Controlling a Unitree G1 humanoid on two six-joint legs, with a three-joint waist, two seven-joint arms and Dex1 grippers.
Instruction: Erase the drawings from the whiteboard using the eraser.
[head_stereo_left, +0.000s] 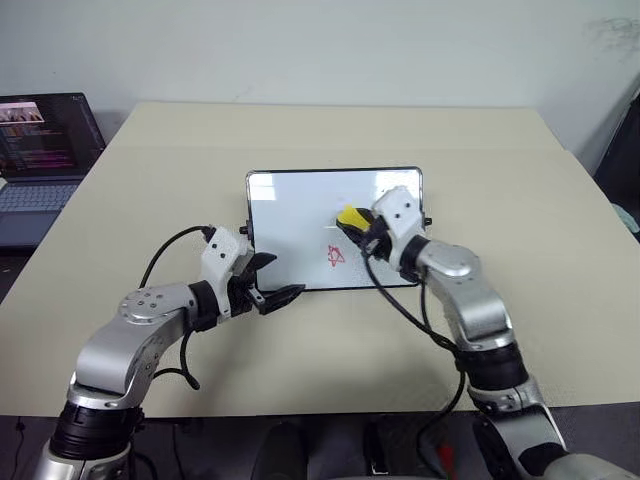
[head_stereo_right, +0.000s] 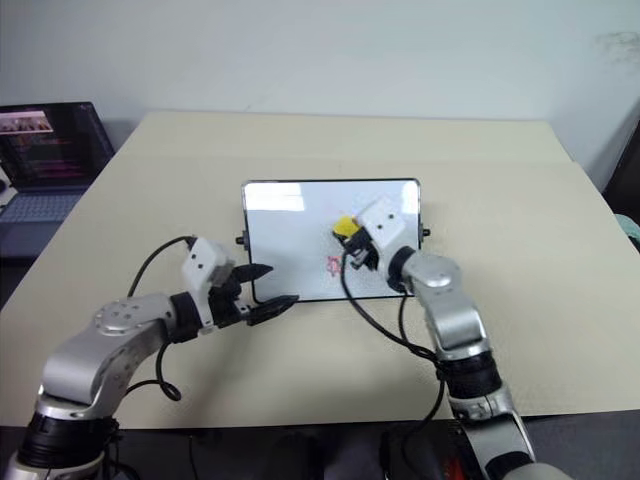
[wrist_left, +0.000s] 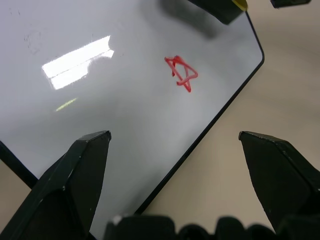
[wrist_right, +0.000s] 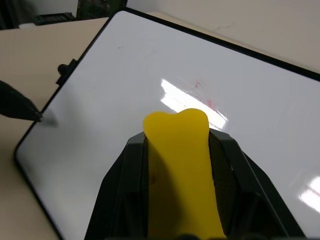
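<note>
Eraser (wrist_right: 180, 170): an oblong yellow block, pinched between the two black fingers of the right gripper (head_stereo_left: 357, 228), which were clenched on its sides; its rounded, slightly notched end stuck out past the fingertips.
Eraser position: over the middle of the whiteboard (head_stereo_left: 290, 215), just above the red mark; whether it touched the surface could not be told.
Eraser axis: its long axis ran along the gripper's fingers, the free end pointing toward the whiteboard's far left part.
Whiteboard: a glossy white rectangle with a thin black frame, rounded corners and small black knobs at both short sides, lying flat on the beige table (head_stereo_left: 520, 200).
Drawings (wrist_left: 181, 73): one red star-like scribble near the whiteboard's near edge; faint reddish smudges farther up the board.
Left gripper (head_stereo_left: 277, 278): fingers spread apart, holding nothing, at the whiteboard's near left corner, one tip over the frame.
Laptop (head_stereo_left: 40, 150): open, well to the left of the whiteboard.
</note>
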